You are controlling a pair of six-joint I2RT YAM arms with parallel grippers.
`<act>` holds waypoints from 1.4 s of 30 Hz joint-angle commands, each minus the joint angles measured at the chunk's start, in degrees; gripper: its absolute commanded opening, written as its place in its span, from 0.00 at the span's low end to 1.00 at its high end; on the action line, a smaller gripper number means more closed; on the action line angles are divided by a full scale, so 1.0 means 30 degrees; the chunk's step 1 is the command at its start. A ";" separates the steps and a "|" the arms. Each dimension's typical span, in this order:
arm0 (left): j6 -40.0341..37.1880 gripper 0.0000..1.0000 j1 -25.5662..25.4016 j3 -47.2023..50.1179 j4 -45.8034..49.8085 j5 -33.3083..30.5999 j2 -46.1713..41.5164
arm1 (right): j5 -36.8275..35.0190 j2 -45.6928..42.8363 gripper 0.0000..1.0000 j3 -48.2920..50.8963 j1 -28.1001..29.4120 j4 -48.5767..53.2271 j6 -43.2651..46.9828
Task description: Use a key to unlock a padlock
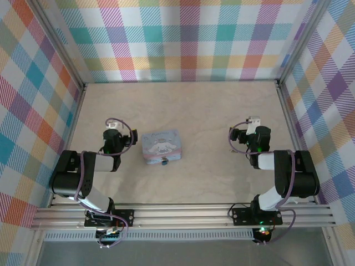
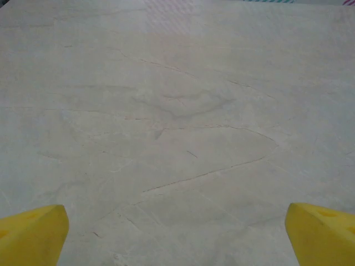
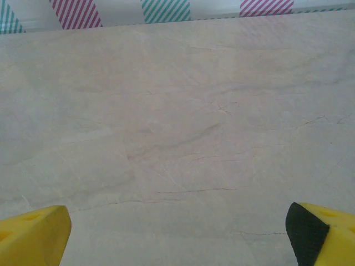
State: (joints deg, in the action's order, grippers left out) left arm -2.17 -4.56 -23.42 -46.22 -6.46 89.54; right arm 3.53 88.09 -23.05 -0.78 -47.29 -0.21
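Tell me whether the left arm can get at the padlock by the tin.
Probably yes. The padlock sits at the near edge of the tin; the left claw, open and empty, is just left of the tin, and the table along that edge looks free.

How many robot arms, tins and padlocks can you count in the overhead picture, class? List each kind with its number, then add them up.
Robot arms: 2 (left arm, right arm)
Tins: 1 (pale blue tin, between the two arms)
Padlocks: 1 (padlock, at the tin's near edge)
Total: 4
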 commanded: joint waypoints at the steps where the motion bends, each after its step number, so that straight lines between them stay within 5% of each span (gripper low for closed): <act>1: 0.0227 1.00 0.0230 -0.0268 0.0005 0.0285 0.0075 | 0.0078 -0.0017 1.00 -0.0110 0.0045 -0.0233 -0.0187; 23: 0.0562 1.00 0.0230 -0.0133 0.0080 -0.0475 -0.0418 | -0.0073 -0.0273 0.99 -0.0272 0.0023 0.0058 -0.0308; 29: 0.0949 1.00 0.0175 -0.0410 0.3707 -0.1720 -0.4641 | -0.0102 -0.3629 1.00 -0.3068 0.0024 0.8105 -0.0910; 33: 0.3523 1.00 0.0164 -0.2462 0.8185 -0.1858 -0.6891 | -0.0144 -0.4960 1.00 -0.5657 0.0042 1.4380 -0.3273; 37: 0.6427 1.00 0.0171 -0.5221 1.2609 0.0710 -0.7561 | 0.0539 -0.5620 0.98 -0.8103 0.0055 2.0709 -0.5843; 42: 0.9554 1.00 -0.0090 -0.6034 1.4246 0.3854 -0.7755 | 0.0811 -0.6710 0.90 -0.7906 0.0156 2.4273 -1.0466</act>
State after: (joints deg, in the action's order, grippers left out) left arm 18.57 -4.64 -40.80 -12.12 -1.85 66.70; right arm 4.78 69.47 -47.62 -0.67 11.90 -20.69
